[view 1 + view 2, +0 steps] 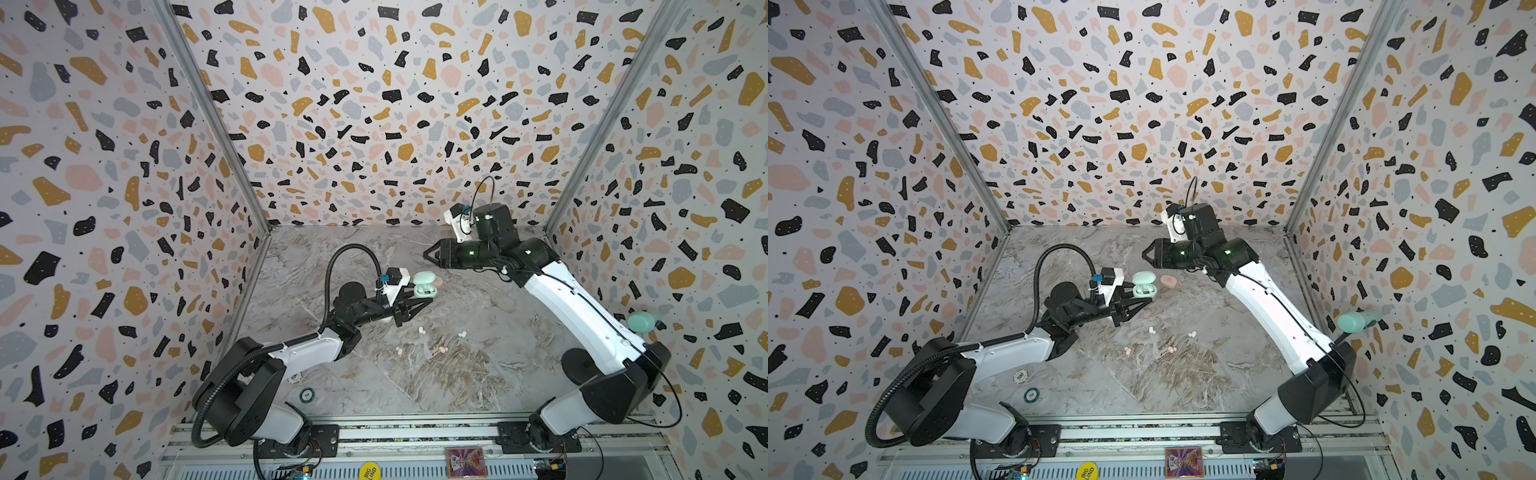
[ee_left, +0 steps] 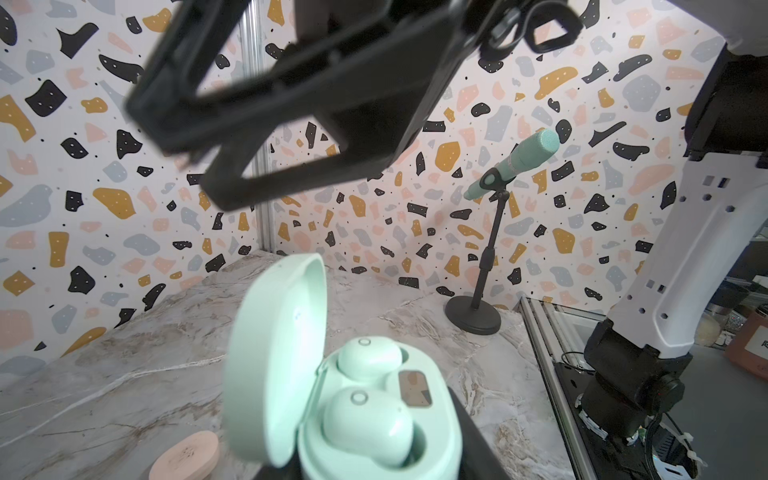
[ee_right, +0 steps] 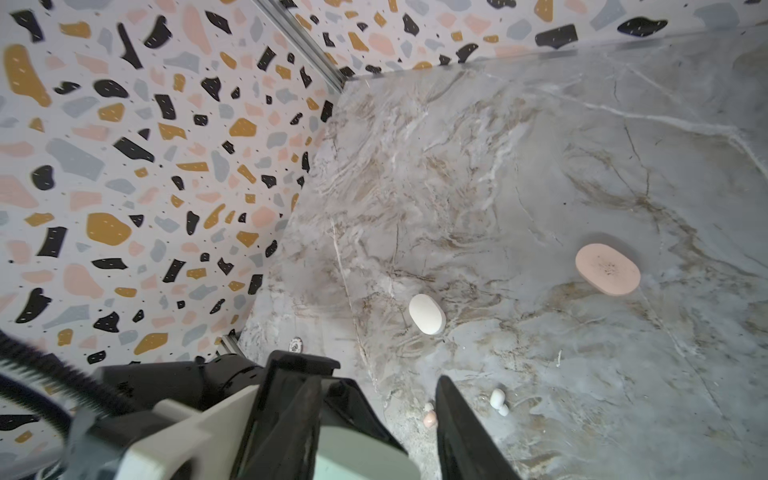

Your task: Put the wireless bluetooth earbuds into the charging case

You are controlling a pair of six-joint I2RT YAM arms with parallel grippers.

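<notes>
Left wrist: mint case partly cut off

Pink case and white case lie shut, well apart, on the marble table. A white earbud and a pink earbud lie close together

Low in the left wrist view, the mint case is smooth plastic with a satin sheen, like the earbuds in it. The pink case looks matt and scuffed. The tabletop is a faintly glossy marble-look sheet. The right arm's shell is shiny white plastic, the rail bare metal.
</notes>
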